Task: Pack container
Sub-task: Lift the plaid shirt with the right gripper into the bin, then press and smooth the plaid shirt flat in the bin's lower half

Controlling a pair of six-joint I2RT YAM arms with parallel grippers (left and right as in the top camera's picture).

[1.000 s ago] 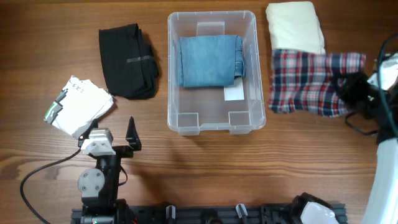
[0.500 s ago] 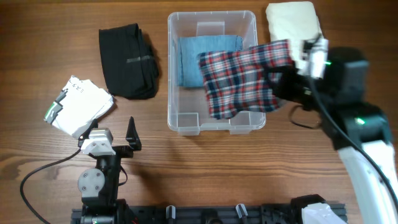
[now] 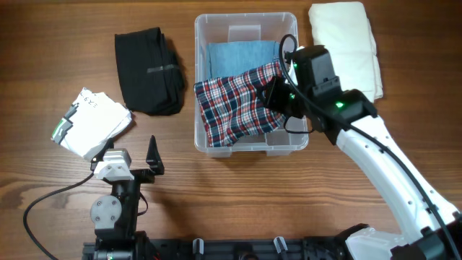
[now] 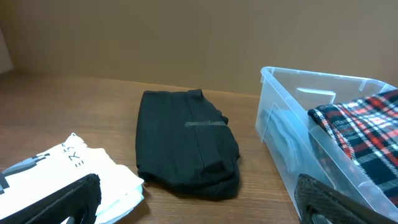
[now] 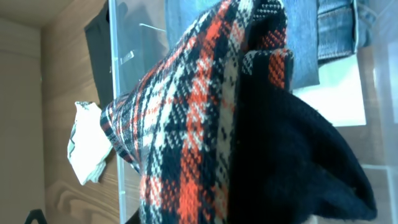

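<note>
Two hands over the bench. The right hand pinches a plaid garment, which hangs across the container above folded denim. The container sits mid-bench between a black garment and a cream one. The left hand is spread wide, empty.

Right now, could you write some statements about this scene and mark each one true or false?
1. The right hand holds the plaid garment over the container. True.
2. The container has nothing in it. False: a folded blue garment lies inside.
3. The black garment lies on the table, left of the container. True.
4. The left hand is shut. False: it is open and holds nothing.
</note>
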